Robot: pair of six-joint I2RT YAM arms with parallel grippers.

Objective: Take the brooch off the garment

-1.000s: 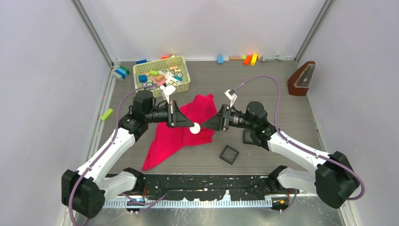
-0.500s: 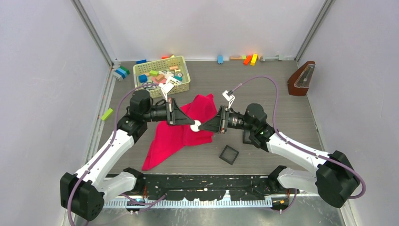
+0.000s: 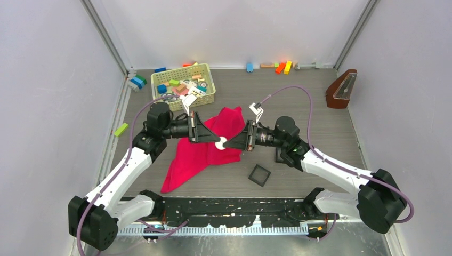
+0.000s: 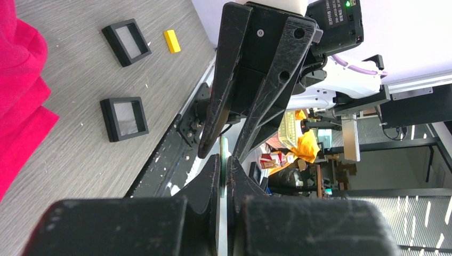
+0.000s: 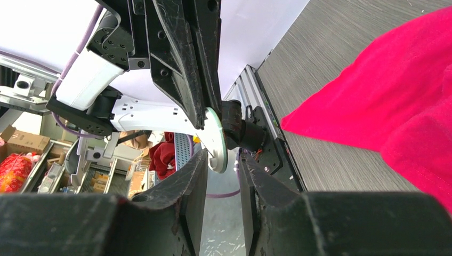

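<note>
The brooch [image 3: 220, 143] is a small pale disc held in the air above the crimson garment [image 3: 198, 157], clear of the cloth. My left gripper [image 3: 215, 141] is shut on it; in the left wrist view the brooch [image 4: 222, 154] shows edge-on between the left gripper's [image 4: 224, 166] tips. My right gripper [image 3: 229, 144] faces it from the right, open, with its jaws on either side of the disc's free edge. In the right wrist view the brooch [image 5: 216, 140] sits just ahead of the right gripper's [image 5: 221, 162] tips, not clamped. The garment [image 5: 400, 101] lies rumpled on the table.
Two black square trays [image 3: 259, 175] [image 3: 280, 155] lie right of the garment. A basket [image 3: 183, 85] of toy blocks stands behind it. A metronome [image 3: 341, 89] is at the back right, a green block [image 3: 121, 129] at the left, and loose blocks line the back wall.
My right gripper has moved left until its open jaws straddle the brooch. My left gripper has kept hold of the brooch and shifted only slightly.
</note>
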